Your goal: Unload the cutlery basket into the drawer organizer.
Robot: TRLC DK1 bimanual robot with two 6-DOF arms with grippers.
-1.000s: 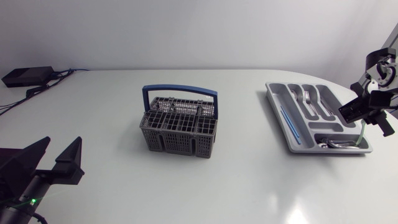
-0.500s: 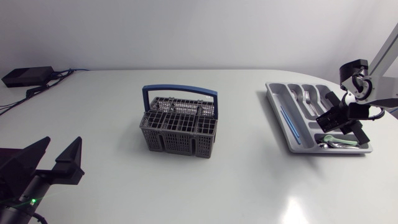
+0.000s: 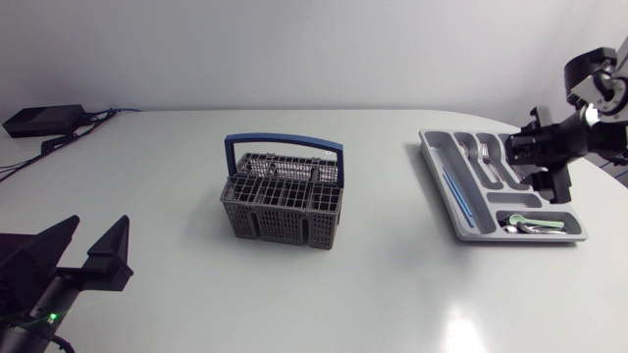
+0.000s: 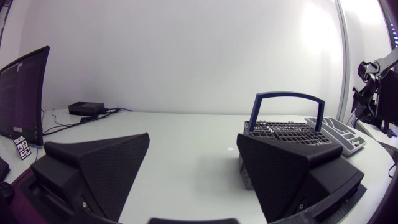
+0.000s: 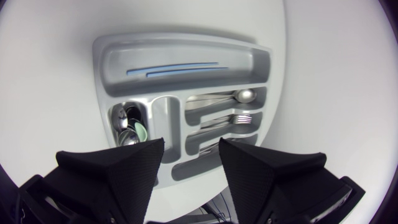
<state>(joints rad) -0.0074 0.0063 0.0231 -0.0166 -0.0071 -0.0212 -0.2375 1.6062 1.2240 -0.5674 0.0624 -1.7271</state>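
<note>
Head view: the grey cutlery basket (image 3: 283,201) with its blue handle stands upright near the middle of the worktop (image 3: 392,294); whether any cutlery sits in its cells is hard to tell from here. At its 3 o'clock, well apart, lies the drawer organizer (image 3: 437,145). The right pincer (image 3: 538,162) hangs over the organizer's 3 o'clock side, released, its fingers spread with nothing between them. At the organizer's 9 o'clock side, the long compartment holds two blue sticks (image 5: 174,67). The shorter ones hold a spoon (image 5: 242,95) and forks (image 5: 239,118), and the small end compartment holds spoons and a pale green piece (image 5: 140,130). The left pincer (image 3: 101,235) sits at the basket's 8 o'clock, near the worktop's edge, likewise spread and empty.
</note>
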